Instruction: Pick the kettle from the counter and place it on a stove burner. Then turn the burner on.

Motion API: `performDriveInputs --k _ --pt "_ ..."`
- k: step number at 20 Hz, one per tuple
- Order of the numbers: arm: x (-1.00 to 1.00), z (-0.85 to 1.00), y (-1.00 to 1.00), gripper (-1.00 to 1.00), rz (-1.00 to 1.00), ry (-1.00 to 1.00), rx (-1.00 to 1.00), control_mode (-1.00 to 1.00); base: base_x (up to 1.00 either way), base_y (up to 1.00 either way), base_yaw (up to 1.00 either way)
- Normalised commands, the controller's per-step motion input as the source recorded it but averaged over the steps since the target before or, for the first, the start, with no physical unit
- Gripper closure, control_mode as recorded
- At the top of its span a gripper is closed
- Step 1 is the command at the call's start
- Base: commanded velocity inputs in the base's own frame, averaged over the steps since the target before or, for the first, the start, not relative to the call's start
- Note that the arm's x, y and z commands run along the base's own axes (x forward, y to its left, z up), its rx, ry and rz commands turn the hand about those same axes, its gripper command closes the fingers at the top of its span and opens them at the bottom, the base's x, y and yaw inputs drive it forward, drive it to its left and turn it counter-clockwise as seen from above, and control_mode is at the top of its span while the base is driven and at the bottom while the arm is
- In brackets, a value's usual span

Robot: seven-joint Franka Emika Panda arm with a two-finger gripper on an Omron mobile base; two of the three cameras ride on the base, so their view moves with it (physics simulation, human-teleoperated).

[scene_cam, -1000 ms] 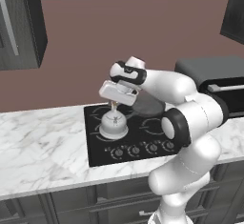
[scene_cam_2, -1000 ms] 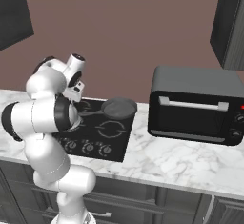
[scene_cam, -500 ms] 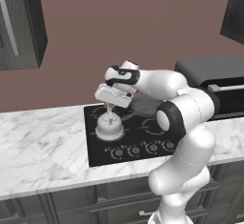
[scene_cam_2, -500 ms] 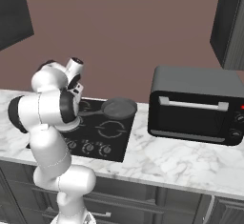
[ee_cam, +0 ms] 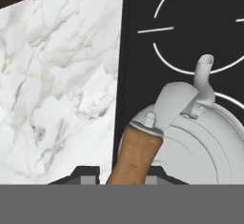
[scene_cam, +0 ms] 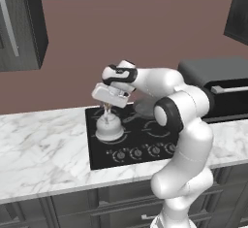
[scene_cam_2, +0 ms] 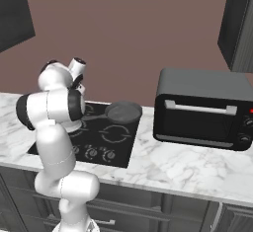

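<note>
— Where's the kettle (scene_cam: 109,126)?
— Sitting on the black cooktop (scene_cam: 145,139), over the front-left burner (ee_cam: 190,32) ring, beside the marble counter (scene_cam: 43,149).
— And the gripper (scene_cam: 107,105)?
— Right above the kettle's tan handle (ee_cam: 136,156) — whether its fingers are closed on it, I cannot tell.
— Anything else?
— A frying pan (scene_cam_2: 123,111) at the back, near the toaster oven (scene_cam_2: 202,108).

Even, flat rendered light (no glare), faint shadows, slightly soft edges.
</note>
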Motion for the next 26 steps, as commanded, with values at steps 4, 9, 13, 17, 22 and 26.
performDriveInputs --k 4,9,13,17,22,26 --pt "0.11 -0.23 0.0 -1.0 0.0 0.0 0.0 -1.0 0.0 0.0 0.0" --pt "0.0 -0.16 -0.01 -1.0 0.0 0.0 0.0 -1.0 0.0 0.0 0.0" --pt "0.0 -0.11 -0.09 -1.0 0.0 0.0 0.0 -1.0 0.0 0.0 0.0" --pt "-0.03 -0.09 -0.13 -1.0 0.0 0.0 0.0 -1.0 0.0 0.0 0.0" --pt "-0.12 -0.1 -0.1 -1.0 0.0 0.0 0.0 -1.0 0.0 0.0 0.0" --pt "-0.28 -0.12 -0.07 -1.0 0.0 0.0 0.0 -1.0 0.0 0.0 0.0"
